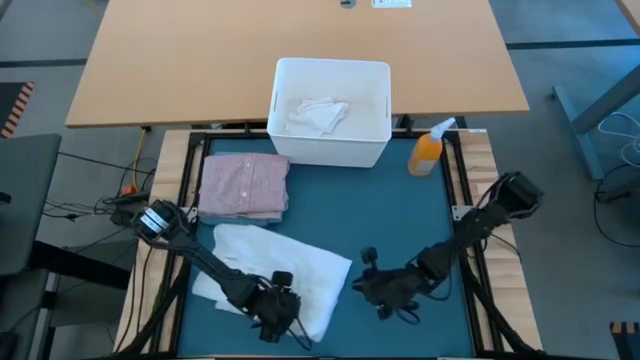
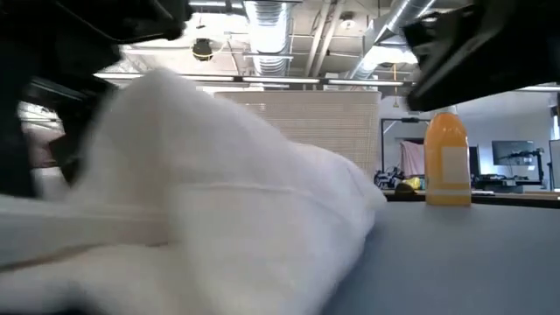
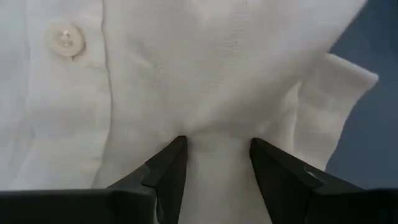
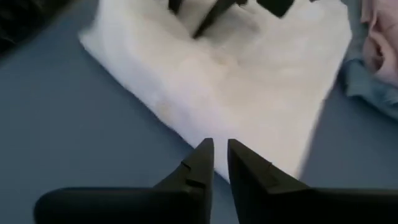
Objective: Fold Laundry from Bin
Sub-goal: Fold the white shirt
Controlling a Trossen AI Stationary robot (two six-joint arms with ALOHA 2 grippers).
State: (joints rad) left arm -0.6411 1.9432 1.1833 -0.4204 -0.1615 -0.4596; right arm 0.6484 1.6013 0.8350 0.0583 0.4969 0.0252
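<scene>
My left hand (image 1: 279, 312) sat at the tabletop's seven o'clock, fingers (image 3: 166, 169) part open over the white shirt (image 1: 275, 270); the shirt spread toward eleven o'clock from it; my right hand (image 1: 382, 290), at five o'clock, hovered just off the shirt's three o'clock edge, clenched and holding nothing; the bin (image 1: 375, 150) stood at twelve, white cloth (image 1: 318, 114) inside; the pink shirt (image 1: 243, 185) lay folded at ten.

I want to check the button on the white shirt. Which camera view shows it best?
The left wrist view: the button shows plainly on the white shirt, beyond the left gripper. The high, low and right wrist views show the shirt, but no button can be made out.
</scene>
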